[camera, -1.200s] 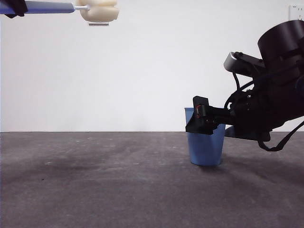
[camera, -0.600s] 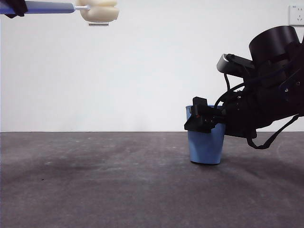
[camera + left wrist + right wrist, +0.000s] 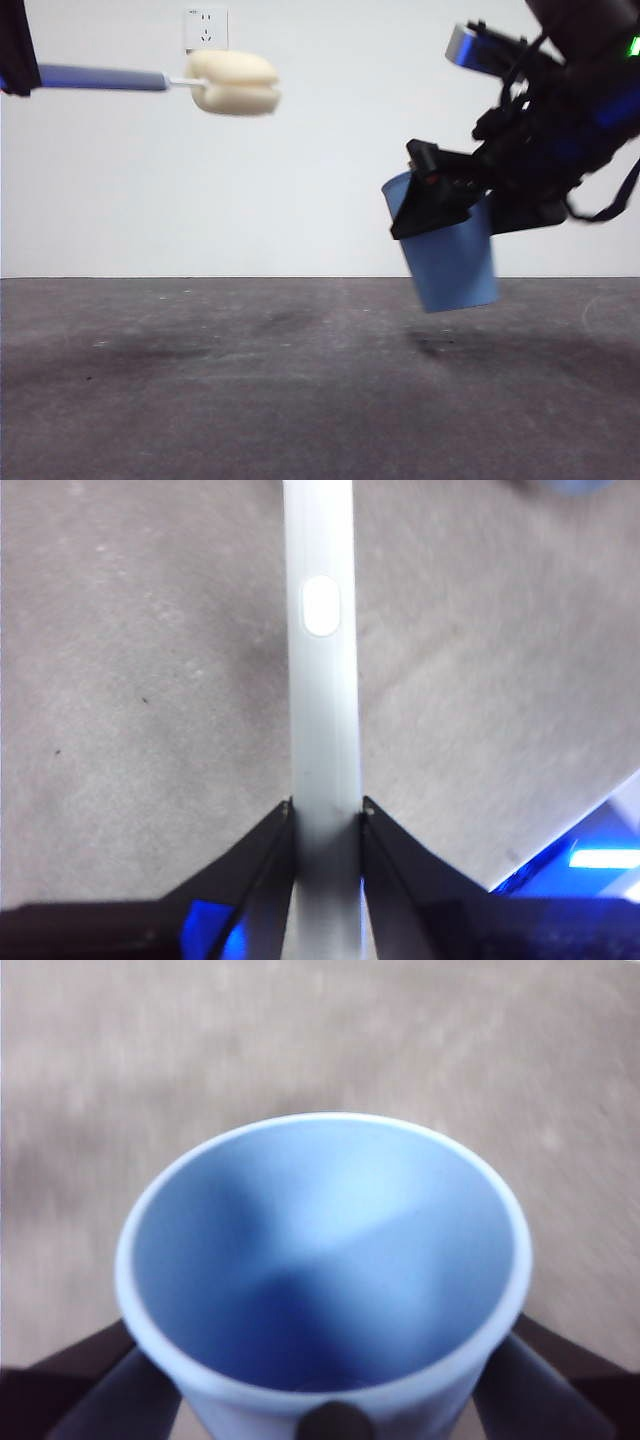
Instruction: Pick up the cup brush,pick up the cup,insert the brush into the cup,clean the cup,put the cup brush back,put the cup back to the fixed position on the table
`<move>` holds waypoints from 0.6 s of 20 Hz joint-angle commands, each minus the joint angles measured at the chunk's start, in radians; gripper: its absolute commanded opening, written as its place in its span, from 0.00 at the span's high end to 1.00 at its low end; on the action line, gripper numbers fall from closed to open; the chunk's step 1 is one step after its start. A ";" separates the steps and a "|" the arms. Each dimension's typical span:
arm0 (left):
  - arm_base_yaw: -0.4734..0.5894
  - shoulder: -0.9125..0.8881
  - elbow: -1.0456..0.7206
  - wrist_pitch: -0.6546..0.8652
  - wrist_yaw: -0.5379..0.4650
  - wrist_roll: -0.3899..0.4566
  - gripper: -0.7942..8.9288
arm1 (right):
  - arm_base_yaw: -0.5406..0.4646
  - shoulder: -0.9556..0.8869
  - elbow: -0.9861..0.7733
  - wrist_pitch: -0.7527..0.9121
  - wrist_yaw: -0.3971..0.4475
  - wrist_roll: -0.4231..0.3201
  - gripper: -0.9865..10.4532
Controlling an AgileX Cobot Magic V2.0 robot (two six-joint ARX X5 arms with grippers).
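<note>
My left gripper (image 3: 327,815) is shut on the grey handle of the cup brush (image 3: 322,720). In the front view the brush (image 3: 235,82) hangs high at the left, lying level, its cream sponge head pointing right. My right gripper (image 3: 440,200) is shut on the blue cup (image 3: 452,260) and holds it above the table (image 3: 250,380), tilted with its mouth toward the upper left. The right wrist view looks into the cup (image 3: 325,1270), which is empty, with my jaws on either side of it. Brush head and cup are well apart.
A white wall socket (image 3: 205,28) sits on the back wall above the brush. The cup's shadow (image 3: 450,345) lies on the table below it.
My right gripper has lifted the cup off the table and tilted it. The brush has moved lower and a little to the right.
</note>
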 commanded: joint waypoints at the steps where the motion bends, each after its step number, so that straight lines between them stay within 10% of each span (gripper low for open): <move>1: 0.000 0.034 -0.008 0.001 0.005 0.093 0.93 | 0.031 -0.063 0.031 -0.274 0.063 -0.106 0.93; 12: -0.028 0.126 -0.008 -0.057 0.164 0.317 0.93 | 0.205 -0.083 0.285 -0.748 0.446 -0.528 0.93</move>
